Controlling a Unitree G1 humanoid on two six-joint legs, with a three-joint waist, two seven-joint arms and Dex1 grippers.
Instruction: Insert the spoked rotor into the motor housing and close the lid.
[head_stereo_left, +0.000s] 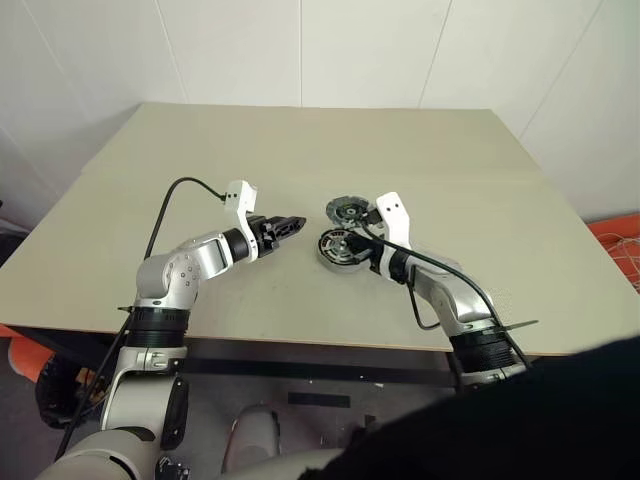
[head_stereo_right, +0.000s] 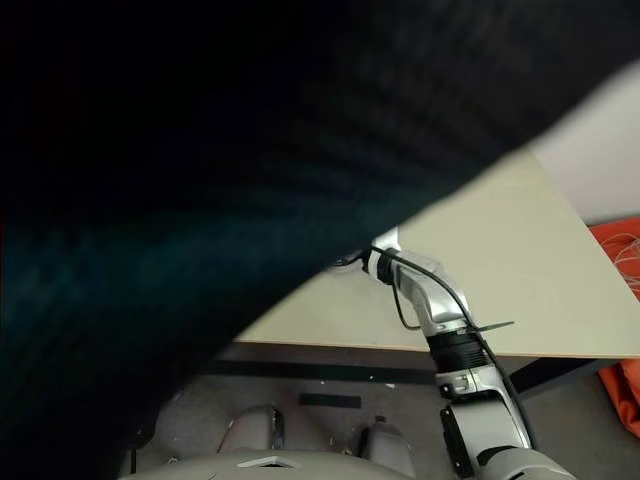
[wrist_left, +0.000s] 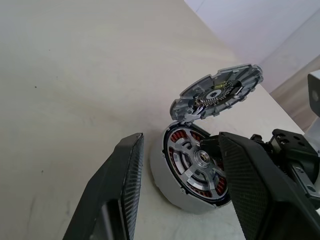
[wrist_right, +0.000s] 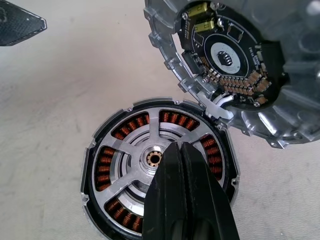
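Observation:
The motor housing (head_stereo_left: 333, 258) stands on the table between my two grippers. The spoked rotor (wrist_right: 131, 148) sits inside it, its silver spokes lying over the copper windings (wrist_right: 104, 168). The lid (wrist_right: 260, 120), a grey slotted disc with a circuit board on its inner face, is tilted up open on the housing's far edge. My right gripper (wrist_right: 181, 147) is shut with nothing in it, its tips over the rotor's face beside the central hub. My left gripper (wrist_left: 180, 144) is open and empty, just left of the housing, pointing at it.
The beige table (head_stereo_left: 450, 150) has its front edge close below both arms. A black cable (head_stereo_left: 165, 205) loops from the left wrist. Orange gear (head_stereo_left: 622, 242) lies on the floor to the right. A dark shape (head_stereo_right: 200, 150) blocks most of the right eye view.

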